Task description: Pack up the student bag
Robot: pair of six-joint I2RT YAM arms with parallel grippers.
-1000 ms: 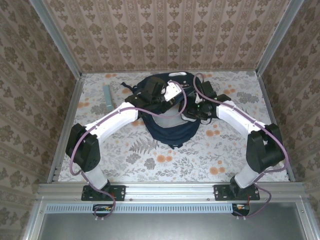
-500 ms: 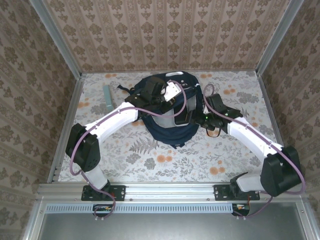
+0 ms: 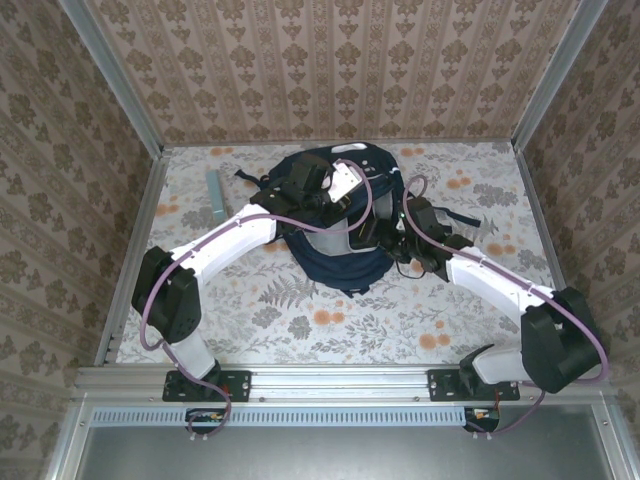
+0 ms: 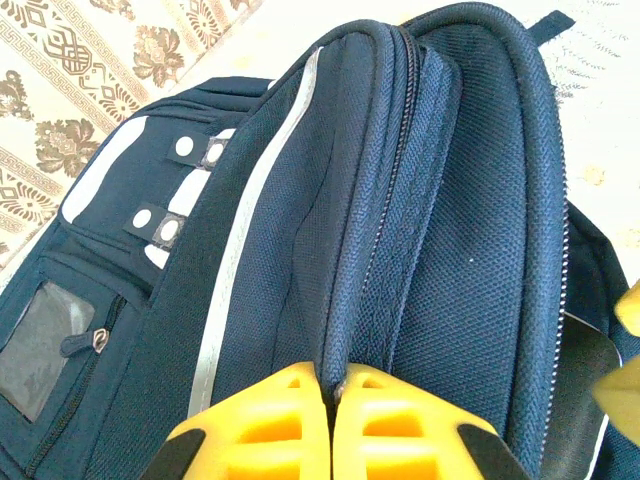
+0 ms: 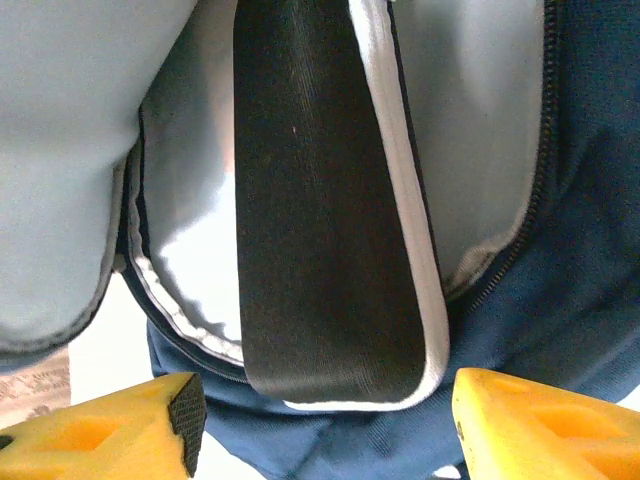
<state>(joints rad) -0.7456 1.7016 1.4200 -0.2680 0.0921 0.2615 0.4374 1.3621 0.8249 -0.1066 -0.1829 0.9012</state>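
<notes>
Right gripper (image 5: 325, 405) swings in, jaws spread either side of the black case (image 5: 320, 250) in the student bag (image 4: 450, 250); left gripper (image 4: 333, 385) pinches its zip edge, 1 item looks nearly packed

Navy, white-striped student bag (image 4: 450, 250); yellow fingers (image 4: 265, 430)

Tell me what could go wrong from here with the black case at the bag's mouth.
1. The left claw pinches only a thin fold of the student bag. If that fabric slips out, the mouth may sag over the black case.
2. The right claw stands open on either side of the case's near end, not gripping it. The case seems only partly inside the grey lining, so it might tip or slide back out.
</notes>
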